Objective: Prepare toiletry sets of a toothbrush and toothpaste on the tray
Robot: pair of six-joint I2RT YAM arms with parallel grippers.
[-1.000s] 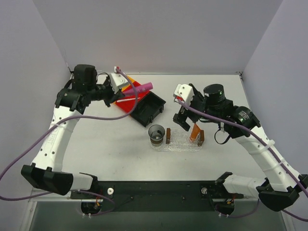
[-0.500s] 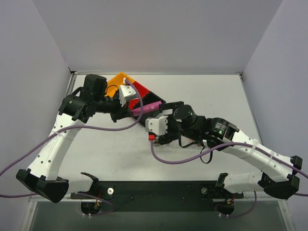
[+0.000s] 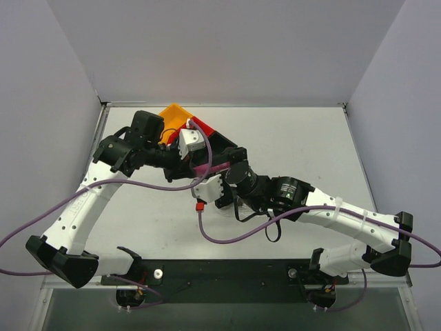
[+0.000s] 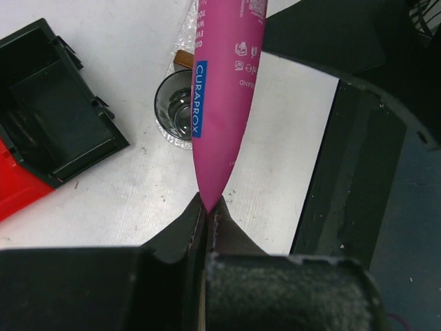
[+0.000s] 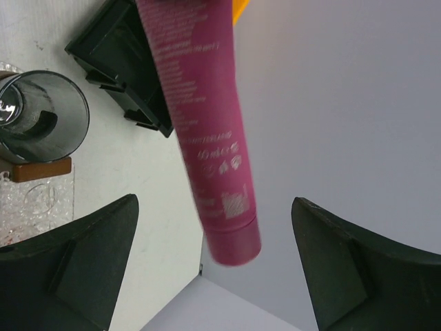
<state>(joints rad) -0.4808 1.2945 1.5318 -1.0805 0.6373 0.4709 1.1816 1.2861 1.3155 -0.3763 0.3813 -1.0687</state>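
Observation:
My left gripper (image 4: 208,207) is shut on the crimped end of the magenta-pink toothpaste tube (image 4: 220,103) and holds it in the air near the black bin; from above the gripper (image 3: 200,164) and the tube (image 3: 215,167) show mid-table. My right gripper (image 5: 213,262) is open, its fingers (image 5: 89,241) wide on either side of the tube's cap end (image 5: 207,172) without touching it; from above the right gripper (image 3: 227,172) meets the tube. The clear bumpy tray (image 4: 185,27) lies below, also in the right wrist view (image 5: 27,207). The toothbrush and the orange tube are hidden.
A glass cup (image 4: 178,114) stands on the tray beside a brown block (image 5: 34,169). The black bin (image 4: 55,117), the red bin (image 3: 207,131) and the orange bin (image 3: 172,114) sit at the back left. My right arm (image 3: 310,207) stretches across the tray.
My right arm has swung left over the tray, bringing its open gripper to the tube's cap. My left arm has carried the magenta tube forward and to the right from over the bins.

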